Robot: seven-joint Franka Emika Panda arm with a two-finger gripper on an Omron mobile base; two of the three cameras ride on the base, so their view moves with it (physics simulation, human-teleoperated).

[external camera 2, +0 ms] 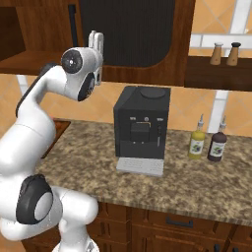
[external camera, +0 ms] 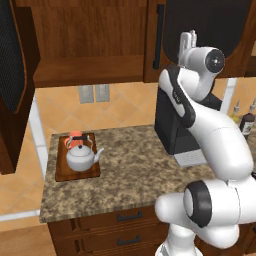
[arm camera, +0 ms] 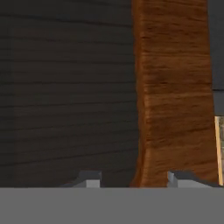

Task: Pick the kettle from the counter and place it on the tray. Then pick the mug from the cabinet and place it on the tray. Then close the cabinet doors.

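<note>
On the left of the counter (external camera: 145,165), the silver kettle (external camera: 81,156) sits on the dark wooden tray (external camera: 62,172). The orange-red mug (external camera: 75,136) stands on the tray just behind it. The cabinet (external camera: 85,40) shows its bare shelf. Its left door (external camera: 10,55) is swung wide open. The right door (external camera: 205,25) with its black bar handle (external camera: 159,35) lies across the cabinet's right half. My gripper (external camera: 187,40) (external camera 2: 96,42) is raised against that door. In the hand view my gripper (arm camera: 133,179) is open, facing the door's mesh panel (arm camera: 65,87) and wooden frame (arm camera: 175,87), with nothing between the fingers.
A big black coffee machine (external camera 2: 141,123) stands mid-counter right under my forearm. Two bottles (external camera 2: 198,140) (external camera 2: 217,143) stand to its right, and shakers (external camera 2: 216,53) on a wall shelf. Dark drawers (external camera: 125,217) run below the counter edge.
</note>
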